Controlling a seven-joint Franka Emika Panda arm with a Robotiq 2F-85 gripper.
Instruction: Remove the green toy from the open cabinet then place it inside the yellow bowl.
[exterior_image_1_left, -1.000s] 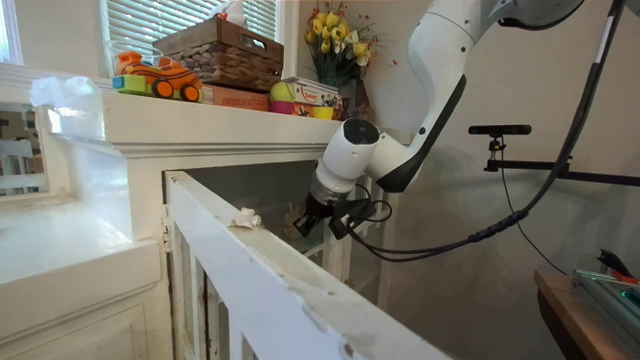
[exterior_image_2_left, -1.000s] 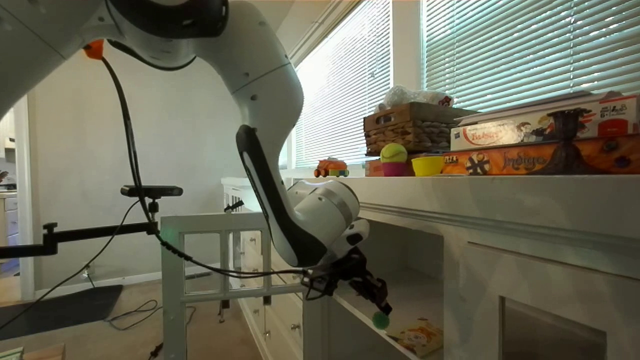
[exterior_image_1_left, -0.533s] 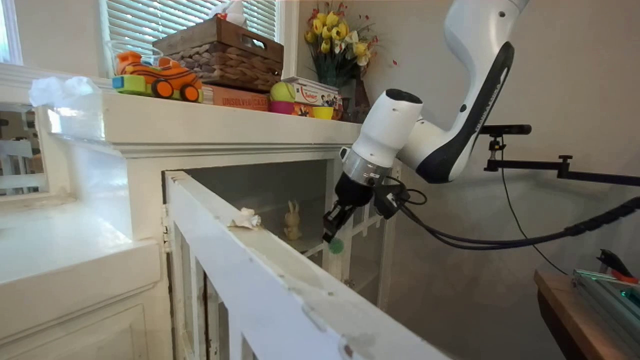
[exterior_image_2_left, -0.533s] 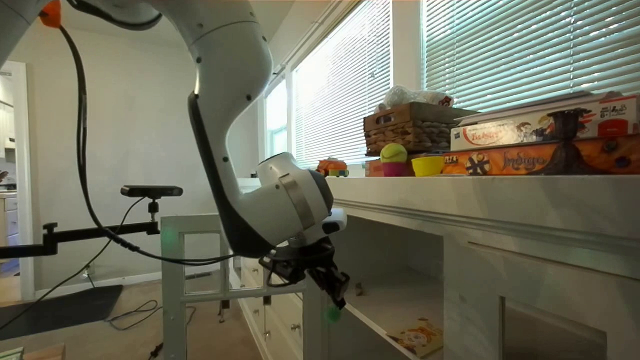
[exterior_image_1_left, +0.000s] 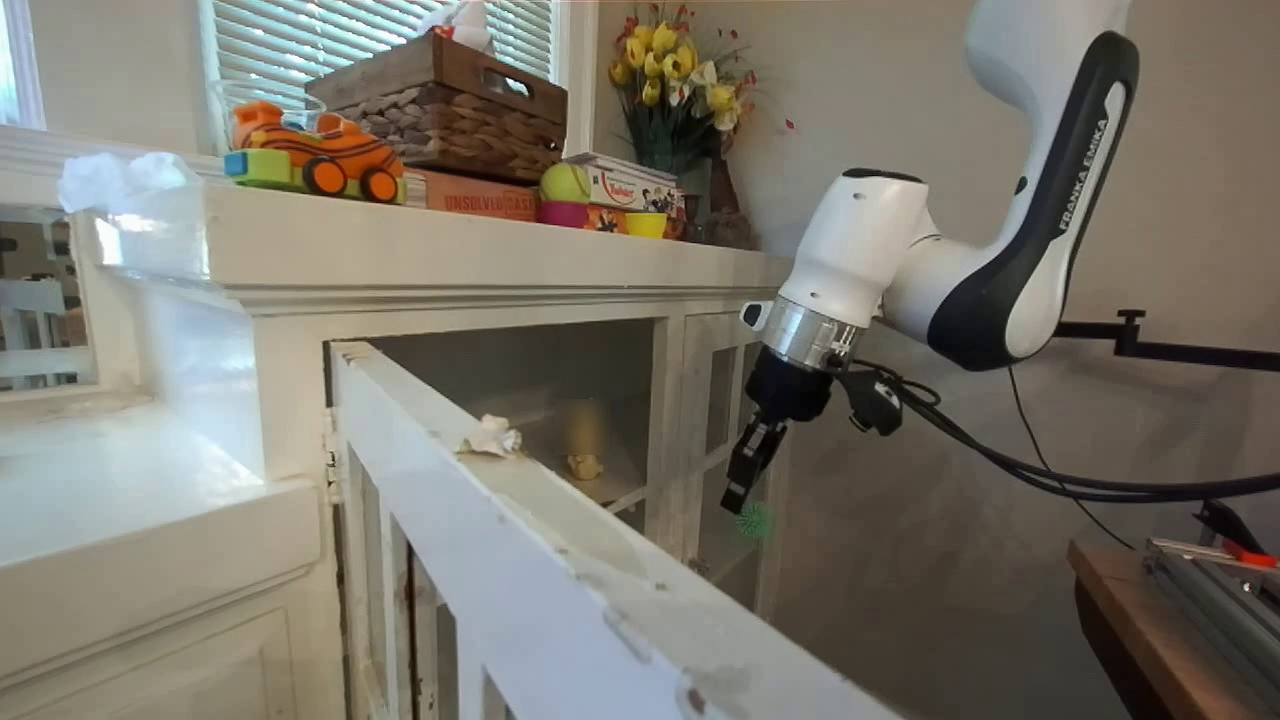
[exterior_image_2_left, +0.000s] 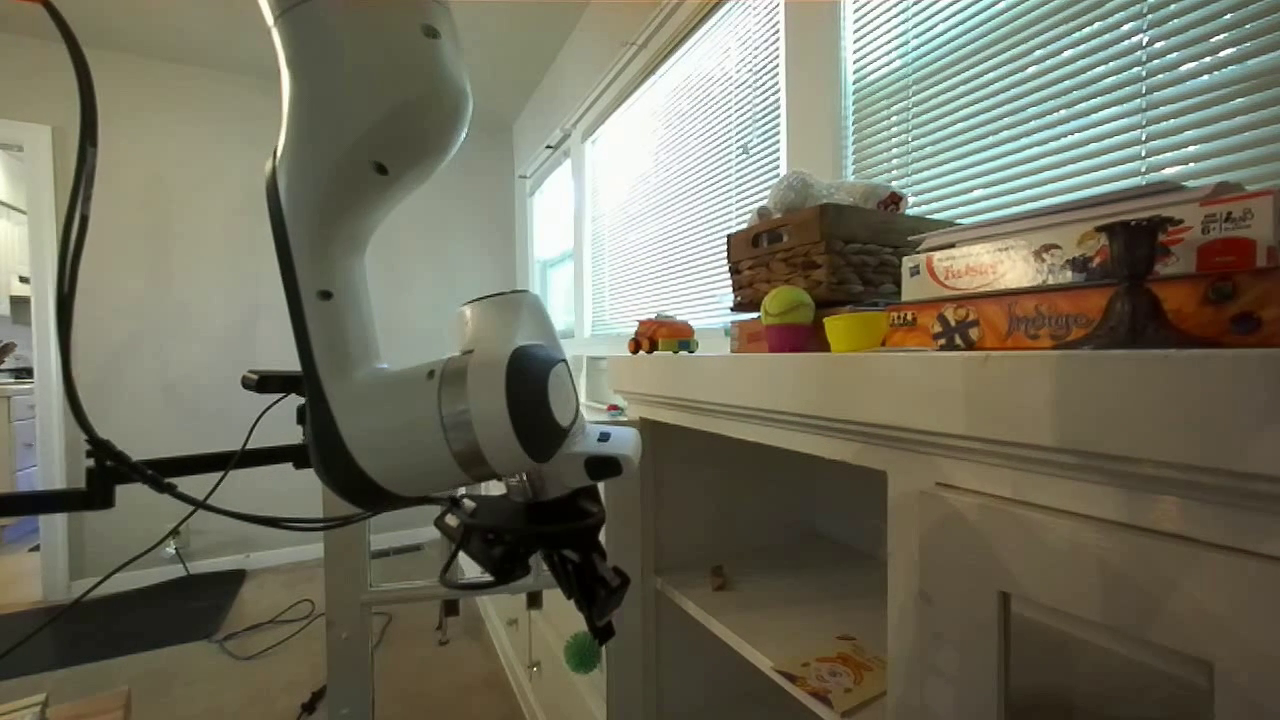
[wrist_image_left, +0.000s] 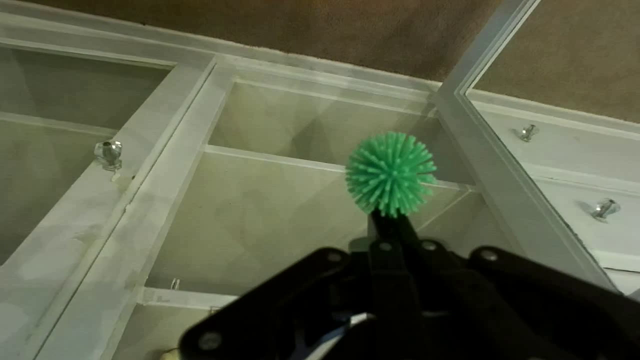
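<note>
Swung farther from cabinet (exterior_image_1_left: 480, 250) since earlier frame, pinching toy (exterior_image_1_left: 753, 519) in gripper (exterior_image_1_left: 736, 499), lower centre-right in an exterior view | Done, apparently: removing | Remaining: raising to bowl (exterior_image_1_left: 646, 225), upper centre, releasing inside

Spiky toy (wrist_image_left: 391, 174): solid green. Gripper (wrist_image_left: 393, 221): black. Arm (exterior_image_1_left: 850, 250): white, black panels, silver ring. Cabinet (exterior_image_1_left: 480, 250): white, brownish chips on the near door (exterior_image_1_left: 590, 560). From where I stand, toy car (exterior_image_1_left: 320, 158) on the left: orange, dark stripes, lime-green base, blue end block. Basket (exterior_image_1_left: 440, 118) right of it: brown weave. Flowers (exterior_image_1_left: 665, 66), farther right: yellow, red specks. Bowl (exterior_image_2_left: 856, 332): plain yellow. Ball (exterior_image_2_left: 787, 306): yellow-green; cup (exterior_image_2_left: 787, 339) under it: pink.
</note>
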